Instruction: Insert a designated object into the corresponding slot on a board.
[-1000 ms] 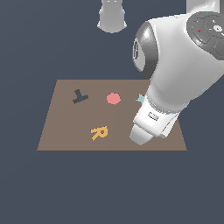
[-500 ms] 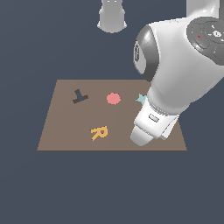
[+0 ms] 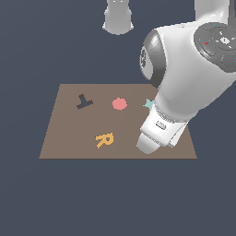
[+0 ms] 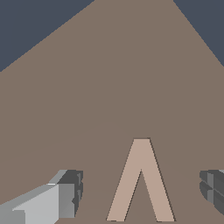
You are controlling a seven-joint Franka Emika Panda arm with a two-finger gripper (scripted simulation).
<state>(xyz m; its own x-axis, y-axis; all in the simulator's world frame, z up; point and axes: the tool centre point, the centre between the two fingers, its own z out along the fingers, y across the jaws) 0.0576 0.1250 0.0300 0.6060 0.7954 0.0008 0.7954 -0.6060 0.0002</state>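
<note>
Gripper point(image 4: 140, 197) spread wide, empty, straddling pale V-shaped piece point(image 4: 141, 181) on board point(image 3: 64, 138). Advice: centre fingers point(image 4: 65, 194) across piece legs, descend square, then close.

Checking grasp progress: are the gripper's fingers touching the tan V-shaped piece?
Apart. The wrist view shows bare board between each finger and the V-shaped piece.

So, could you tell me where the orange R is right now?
The orange R lies flat on the brown board, toward its near edge in the exterior view, below the red piece.
</note>
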